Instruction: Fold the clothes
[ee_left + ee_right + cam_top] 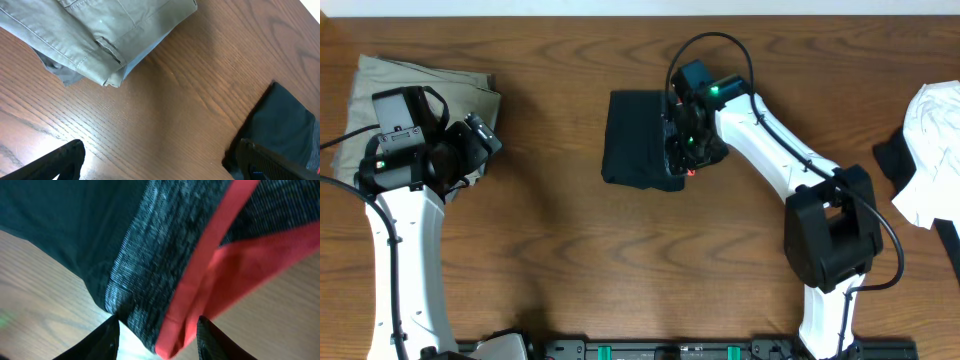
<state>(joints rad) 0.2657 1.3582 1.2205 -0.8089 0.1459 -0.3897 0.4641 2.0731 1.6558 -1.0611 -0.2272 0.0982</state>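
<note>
The clothes, black leggings (pixel 635 150), lie folded into a compact rectangle at the table's middle. They also show at the right edge of the left wrist view, where the leggings (pixel 285 125) rest flat on the wood. My right gripper (pixel 682 160) sits at the bundle's right edge. In its wrist view the right gripper (pixel 159 340) is closing, and the grey (pixel 150 270) and red (pixel 220 275) waistband corner is between the parted fingers. My left gripper (pixel 485 135) hovers over the far left, well away from the leggings. That left gripper (pixel 160 167) is open wide over bare wood.
Khaki trousers (pixel 380 85) lie folded at the back left, under my left arm, and the trousers (pixel 100 30) fill the top of the left wrist view. A white garment (pixel 935 150) with a dark item (pixel 892 158) beside it lies at the right edge.
</note>
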